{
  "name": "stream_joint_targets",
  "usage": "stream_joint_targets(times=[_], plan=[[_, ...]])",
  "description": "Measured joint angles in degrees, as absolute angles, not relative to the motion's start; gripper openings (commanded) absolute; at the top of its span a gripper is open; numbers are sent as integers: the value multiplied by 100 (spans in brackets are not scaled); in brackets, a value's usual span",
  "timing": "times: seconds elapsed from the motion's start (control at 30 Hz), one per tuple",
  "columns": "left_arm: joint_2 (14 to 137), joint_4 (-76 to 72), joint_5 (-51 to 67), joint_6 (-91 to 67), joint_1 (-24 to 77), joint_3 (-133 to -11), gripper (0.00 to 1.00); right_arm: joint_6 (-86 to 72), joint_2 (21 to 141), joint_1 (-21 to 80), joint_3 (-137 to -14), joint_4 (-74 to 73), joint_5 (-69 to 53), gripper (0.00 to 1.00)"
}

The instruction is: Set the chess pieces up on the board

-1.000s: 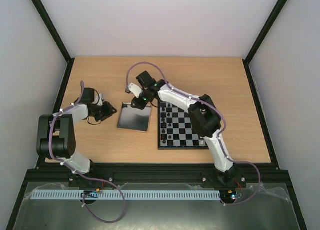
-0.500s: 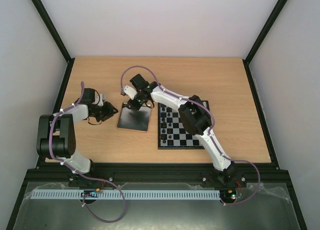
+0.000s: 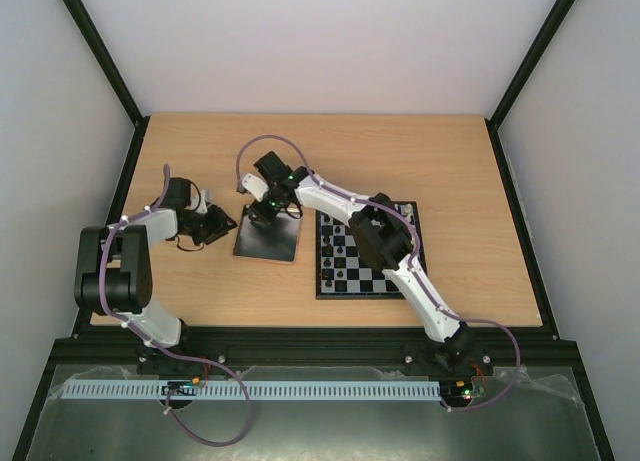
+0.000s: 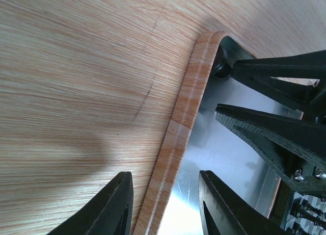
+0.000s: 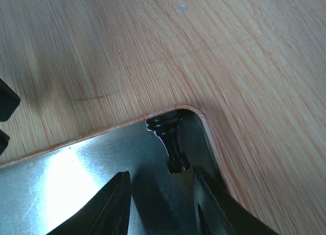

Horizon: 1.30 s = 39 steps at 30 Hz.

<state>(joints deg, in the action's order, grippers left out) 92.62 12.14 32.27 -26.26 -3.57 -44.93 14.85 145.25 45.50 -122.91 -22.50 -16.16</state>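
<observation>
The black-and-grey chessboard (image 3: 372, 273) lies right of centre with several tiny black chess pieces (image 3: 338, 249) on its left columns. One black piece (image 5: 171, 143) lies on its side in the far left corner of the shiny metal tray (image 3: 270, 243). My right gripper (image 3: 258, 207) hangs open just above that corner. In the right wrist view my right gripper (image 5: 163, 197) has its jaws either side of the piece's top end, not touching it. My left gripper (image 3: 224, 224) is open and empty at the tray's left edge. In the left wrist view my left gripper (image 4: 165, 207) straddles the tray's rim (image 4: 188, 100).
The right gripper's dark fingers (image 4: 275, 130) show over the tray in the left wrist view, with the lying piece (image 4: 220, 61) in the corner beyond them. Bare wooden table (image 3: 440, 156) lies beyond the tray and board. Black frame rails run along the table's sides.
My right arm has swung left, from about the middle of the tray's far edge to its far left corner. The left arm has barely moved.
</observation>
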Motion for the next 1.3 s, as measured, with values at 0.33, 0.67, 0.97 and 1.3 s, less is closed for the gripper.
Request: stream_joint_targets(times=[0.33, 0.67, 0.97, 1.3], plan=[[9279, 1208, 3260, -2644, -357, -4491, 35, 1485, 14706, 4617, -12519, -2093, -1625, 36], [9362, 1210, 3251, -2659, -349, -4488, 27, 1507, 14737, 4648, -12532, -1988, -1643, 32], [9496, 1214, 3153, -2652, -318, -4488, 23, 1636, 14798, 4729, -12584, -1933, -1763, 21], [9568, 1216, 3087, -2639, -314, -4491, 19, 1835, 14798, 4814, -12584, -1959, -1905, 20]])
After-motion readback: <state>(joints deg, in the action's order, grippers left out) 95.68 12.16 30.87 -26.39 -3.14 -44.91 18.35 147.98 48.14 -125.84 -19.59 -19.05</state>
